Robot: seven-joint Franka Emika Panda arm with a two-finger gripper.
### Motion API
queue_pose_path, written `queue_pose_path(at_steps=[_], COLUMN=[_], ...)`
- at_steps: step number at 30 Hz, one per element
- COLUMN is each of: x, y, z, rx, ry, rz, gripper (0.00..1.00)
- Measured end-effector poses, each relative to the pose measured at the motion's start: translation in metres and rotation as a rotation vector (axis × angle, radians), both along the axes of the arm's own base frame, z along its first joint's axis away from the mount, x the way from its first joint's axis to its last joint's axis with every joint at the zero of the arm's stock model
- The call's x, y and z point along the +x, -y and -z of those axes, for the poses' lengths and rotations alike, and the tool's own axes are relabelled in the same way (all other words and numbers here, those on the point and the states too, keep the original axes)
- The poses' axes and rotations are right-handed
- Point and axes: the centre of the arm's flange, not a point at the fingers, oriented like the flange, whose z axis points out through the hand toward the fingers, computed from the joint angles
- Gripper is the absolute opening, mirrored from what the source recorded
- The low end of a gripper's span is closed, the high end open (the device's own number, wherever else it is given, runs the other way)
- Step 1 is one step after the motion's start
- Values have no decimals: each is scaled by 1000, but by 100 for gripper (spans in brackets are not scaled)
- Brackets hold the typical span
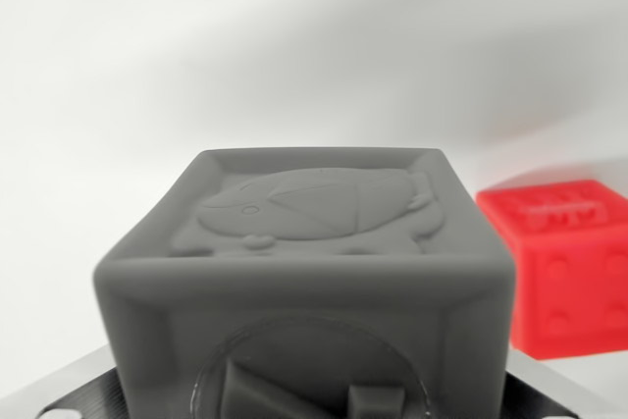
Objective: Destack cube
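A grey cube [309, 242] fills the middle of the wrist view, very close to the camera. Its top face carries a raised animal figure, and its near face has a round recess with raised shapes. My gripper [309, 404] sits at the bottom edge. Its dark ribbed fingers [69, 394] show only as slivers at the lower left and lower right, pressed against the cube's two sides, so it is shut on the grey cube. A red cube [569, 267] with raised studs rests on the white surface to the wrist view's right, farther away and apart from the grey one.
A plain white surface [196, 46] spreads behind and to the left of the cubes, with soft shadows across it. Whatever lies under the grey cube is hidden.
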Motion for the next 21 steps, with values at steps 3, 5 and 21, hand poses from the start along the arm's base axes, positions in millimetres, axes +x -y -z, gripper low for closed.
queue_pose_path(at_steps=[3, 5, 21], x=[4, 6, 26], y=[-4, -7, -28], z=[2, 4, 16], rx=[1, 1, 3], ry=[1, 1, 5], rz=[10, 15, 61], gripper=[0, 0, 0])
